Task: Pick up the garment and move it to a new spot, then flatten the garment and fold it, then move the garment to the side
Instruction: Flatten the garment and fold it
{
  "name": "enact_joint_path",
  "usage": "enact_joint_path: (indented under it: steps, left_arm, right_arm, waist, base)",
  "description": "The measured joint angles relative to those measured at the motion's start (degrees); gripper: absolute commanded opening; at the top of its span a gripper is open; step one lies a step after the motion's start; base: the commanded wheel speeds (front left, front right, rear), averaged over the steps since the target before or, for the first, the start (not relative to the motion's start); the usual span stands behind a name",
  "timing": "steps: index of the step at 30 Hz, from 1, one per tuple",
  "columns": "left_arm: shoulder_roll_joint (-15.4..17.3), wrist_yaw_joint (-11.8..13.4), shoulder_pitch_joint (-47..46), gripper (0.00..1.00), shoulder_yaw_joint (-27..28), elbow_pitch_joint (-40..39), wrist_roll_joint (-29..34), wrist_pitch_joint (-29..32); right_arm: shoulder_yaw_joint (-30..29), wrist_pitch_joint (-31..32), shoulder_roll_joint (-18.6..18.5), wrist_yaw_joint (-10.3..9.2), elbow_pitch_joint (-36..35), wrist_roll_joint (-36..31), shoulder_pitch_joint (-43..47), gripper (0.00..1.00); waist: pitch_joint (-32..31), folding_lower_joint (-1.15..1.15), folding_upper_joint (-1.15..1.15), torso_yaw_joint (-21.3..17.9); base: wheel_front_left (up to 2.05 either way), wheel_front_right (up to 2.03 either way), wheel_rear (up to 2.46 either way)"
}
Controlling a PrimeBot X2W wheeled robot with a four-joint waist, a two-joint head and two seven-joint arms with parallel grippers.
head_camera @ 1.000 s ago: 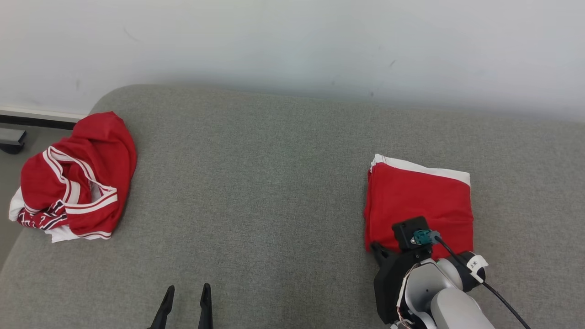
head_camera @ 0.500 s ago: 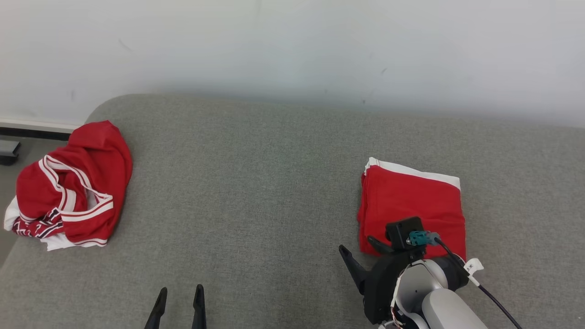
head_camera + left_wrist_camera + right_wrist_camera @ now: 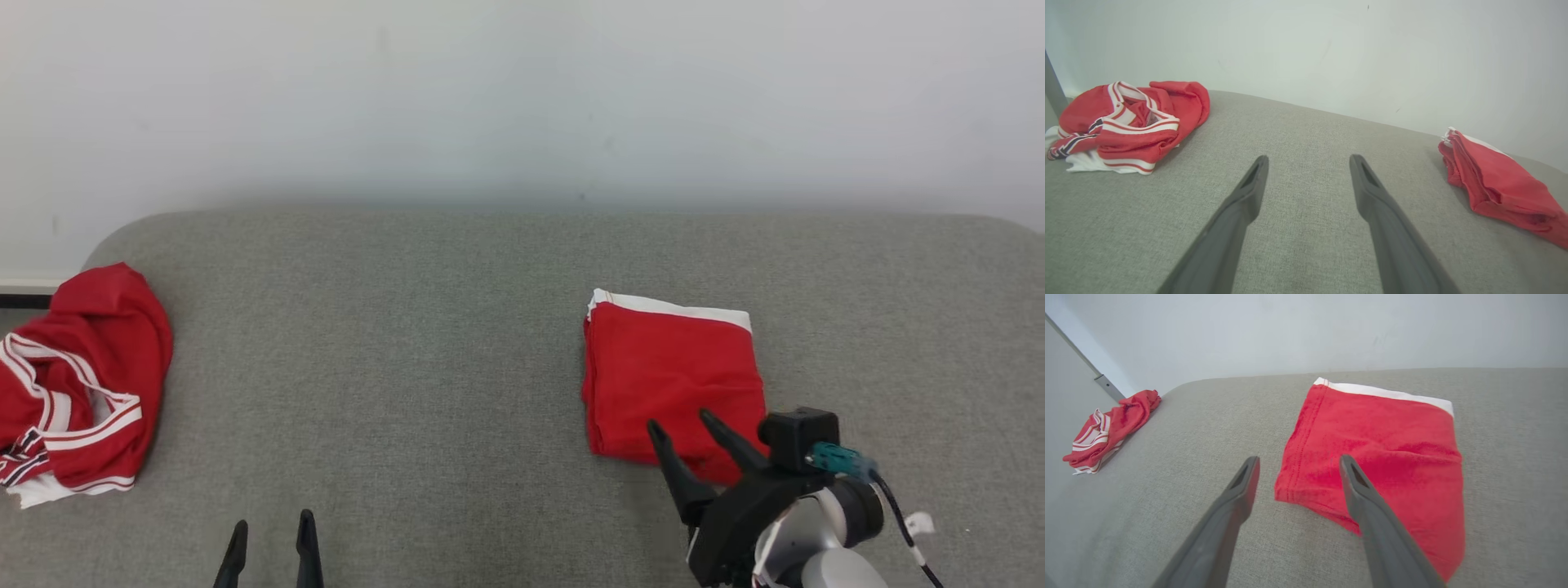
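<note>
the folded red garment with a white band [image 3: 669,376] lies flat on the grey woven cushion [image 3: 408,343], right of centre in the head view, its white band on the far edge toward the pale wall [image 3: 522,98]. the right claw [image 3: 679,420] sits at the lower right of that frame with its two dark fingers spread wide and nothing between them. its tips point up the frame and overlap the garment's near edge. in the right wrist view one finger lies across the middle of the garment's near edge and the other over bare cushion just beside it; whether either touches the cloth cannot be told. the left claw [image 3: 272,521], at the bottom left of the head view, is also parted and empty, well apart from the garment. a crumpled red-and-white striped jersey [image 3: 77,384] rests at the far left edge of the cushion.
</note>
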Motion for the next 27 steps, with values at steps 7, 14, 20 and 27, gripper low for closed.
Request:
enact_joint_path:
  steps: [7,14,20,27]
  left_arm:
    - [0.0,0.1,-0.1,1.00,2.4,-1.0,-0.7,0.0]
    - [0.0,0.0,0.1,1.00,4.8,-1.8,-1.0,0.0]
    - [0.0,-1.0,0.9,1.00,6.2,-1.3,-0.1,0.0]
    - [0.0,-2.0,1.6,1.00,6.6,-0.4,1.5,0.0]
  right_arm:
    - [-7.3,-6.4,-0.2,0.00,-4.6,-0.6,5.7,1.00]
    - [-10.8,-15.2,-2.4,0.00,-5.6,-1.5,9.3,1.00]
    - [-9.0,-19.7,-4.4,0.00,-4.0,-1.7,9.8,1.00]
    - [-7.9,-22.1,-6.3,0.00,-0.7,-2.0,11.2,1.00]
  waist:
    - [-0.7,0.00,0.00,-2.9]
    - [-1.4,0.00,0.00,-5.9]
    - [-1.8,0.00,0.00,-8.0]
    - [-2.8,0.00,0.00,-9.3]
  base:
    - [0.00,0.00,0.00]
    - [0.00,0.00,0.00]
    - [0.00,0.00,0.00]
    - [0.00,0.00,0.00]
